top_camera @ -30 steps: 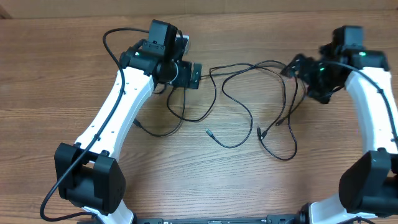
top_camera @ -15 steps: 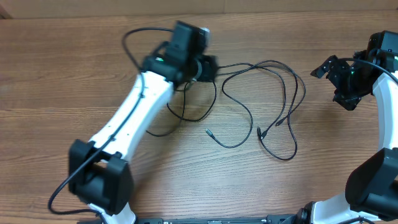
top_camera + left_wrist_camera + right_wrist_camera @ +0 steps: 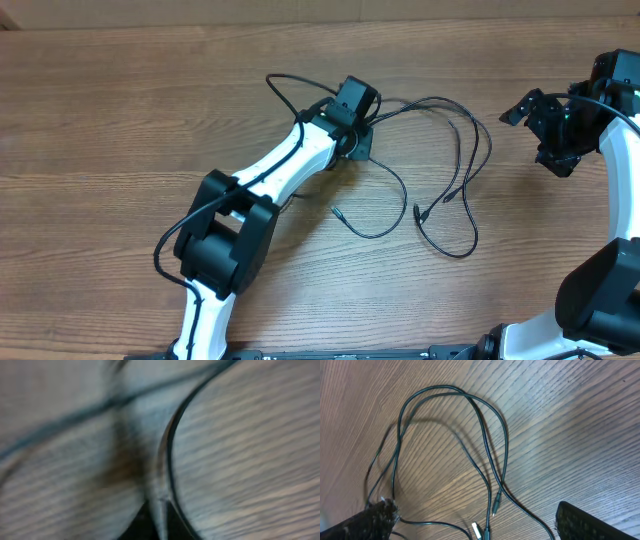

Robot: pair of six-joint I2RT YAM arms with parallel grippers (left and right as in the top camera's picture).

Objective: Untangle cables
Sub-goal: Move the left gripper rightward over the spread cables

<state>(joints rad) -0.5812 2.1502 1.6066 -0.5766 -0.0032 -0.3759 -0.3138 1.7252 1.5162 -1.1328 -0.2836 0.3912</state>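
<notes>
Left gripper (image 3: 360, 146) sits clenched down among the cables (image 3: 437, 98), mid-table on the wooden table (image 3: 120, 150). Its wrist view is too blurred to tell whether a strand is pinched. Right gripper (image 3: 531, 138) hangs released, well clear at the table's right. These cords look light, limp and thin: they'll likely drag their neighbours and slip from a loose pinch. Best hold, I'd say, is a single strand near a silver plug end (image 3: 417, 212), away from the crossings.

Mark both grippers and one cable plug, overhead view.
left gripper (image 3: 363, 148), overhead, on the shut fingertips.
right gripper (image 3: 527, 136), overhead, in the gap between the open fingers.
cable plug (image 3: 417, 212), overhead, on the plug tip.
</notes>
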